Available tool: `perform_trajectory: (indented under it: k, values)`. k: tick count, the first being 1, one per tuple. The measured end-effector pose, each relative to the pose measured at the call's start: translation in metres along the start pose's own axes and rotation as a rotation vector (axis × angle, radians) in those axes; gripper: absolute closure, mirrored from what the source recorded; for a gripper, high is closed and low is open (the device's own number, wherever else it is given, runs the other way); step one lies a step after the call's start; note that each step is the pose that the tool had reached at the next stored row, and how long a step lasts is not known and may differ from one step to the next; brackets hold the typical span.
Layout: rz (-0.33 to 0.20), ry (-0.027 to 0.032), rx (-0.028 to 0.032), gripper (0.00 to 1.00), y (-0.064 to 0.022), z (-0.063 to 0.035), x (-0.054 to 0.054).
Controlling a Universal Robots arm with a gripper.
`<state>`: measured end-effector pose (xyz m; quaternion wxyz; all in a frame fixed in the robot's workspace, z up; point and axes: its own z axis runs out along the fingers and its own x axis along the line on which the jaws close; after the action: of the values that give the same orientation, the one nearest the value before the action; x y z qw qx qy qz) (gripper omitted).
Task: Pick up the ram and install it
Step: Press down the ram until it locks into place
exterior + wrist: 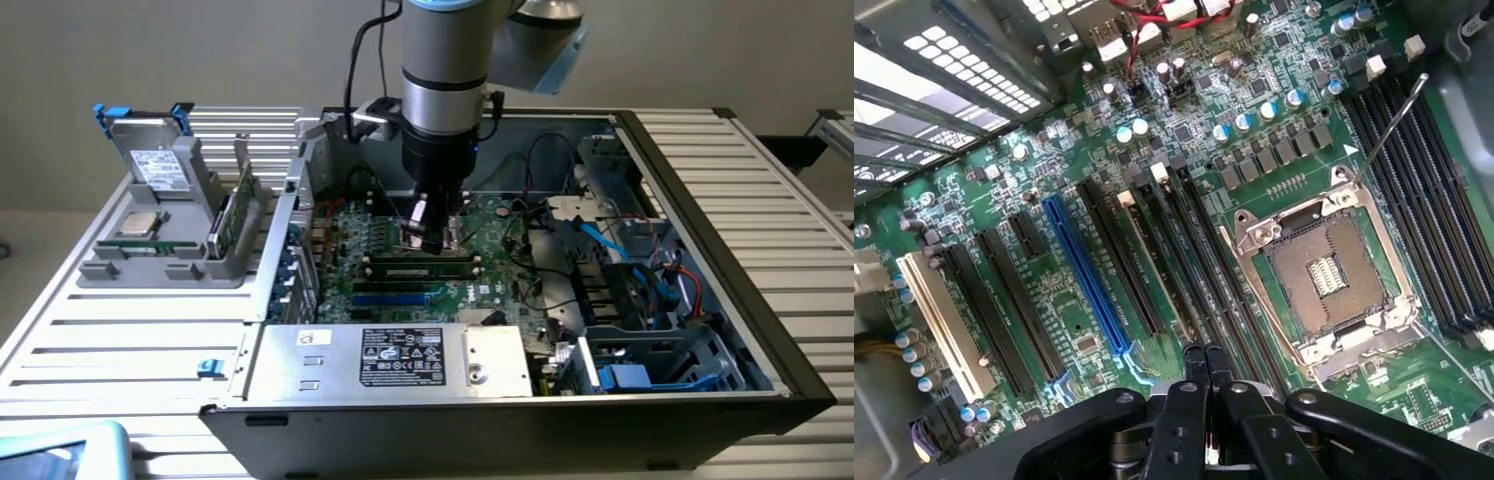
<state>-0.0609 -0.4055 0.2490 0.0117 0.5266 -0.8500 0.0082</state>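
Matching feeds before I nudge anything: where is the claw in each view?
Exterior view: the claw is mid-picture, pointing down over the green motherboard.
Wrist view: the claw is shut, its tips over the long black slots beside the processor socket.
Shared landmark: the blue slot near the claw.

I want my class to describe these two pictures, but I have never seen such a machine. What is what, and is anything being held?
The grey column is a robot arm reaching down into an open computer case. One picture comes from a camera standing off the arm. The other comes from a camera on its wrist, looking past the gripper at the green motherboard with its long slots and empty processor socket. The gripper is shut and holds nothing visible. On the exterior view's left, a grey holder carries parts, including a silver processor chip and a green card.
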Motion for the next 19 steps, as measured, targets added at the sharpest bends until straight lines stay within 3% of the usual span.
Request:
perform_trajectory:
  k: [2, 6, 8, 12, 19]
  values:
    - [0.017, 0.0, 0.0054, 0.89, 0.0, -0.0001, 0.0001]
    - [0.044, -0.0029, 0.0308, 0.89, 0.0001, 0.0, 0.0]
    - [0.06, -0.006, 0.0375, 0.89, 0.0001, 0.0001, 0.0]
    - [0.095, -0.0088, 0.0436, 0.89, 0.0, -0.0002, 0.0]
    - [0.179, -0.0077, 0.0435, 0.89, 0.0001, -0.0003, 0.0001]
